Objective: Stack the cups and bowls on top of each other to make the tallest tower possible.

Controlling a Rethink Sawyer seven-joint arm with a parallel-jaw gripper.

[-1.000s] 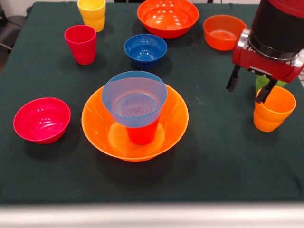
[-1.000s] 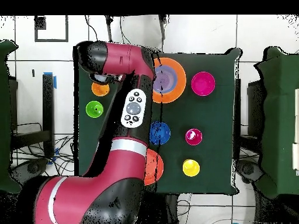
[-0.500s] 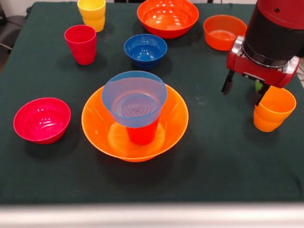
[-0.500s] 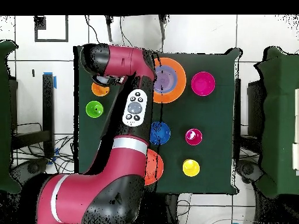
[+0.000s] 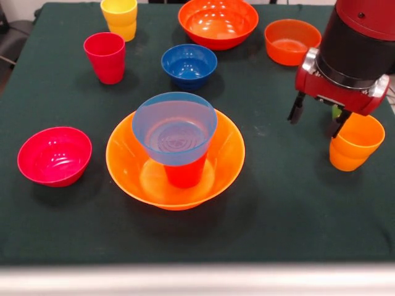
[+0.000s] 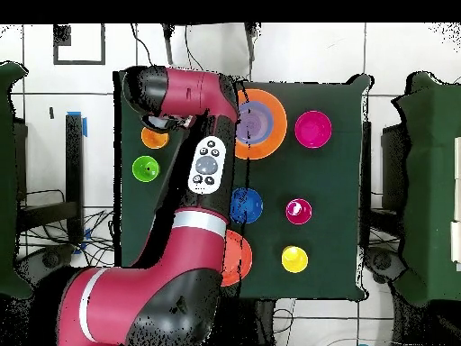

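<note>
Dark green cloth covers the table, which stands on a white tiled floor with cables around it. No legible writing or labels on any item.

Bowls, six: large orange bowl as tower base; light blue bowl on top; dark blue bowl; magenta bowl; large red-orange bowl; small orange-red bowl.

Cups, five: red-orange cup upright inside the base bowl, carrying the light blue bowl; crimson cup; yellow cup; orange cup; green cup, mostly hidden behind the gripper in the front view.

Gripper: fingers spread apart, empty, raised just beside the orange cup; one finger overlaps its rim. Red arm hides part of the table in the overhead view.
</note>
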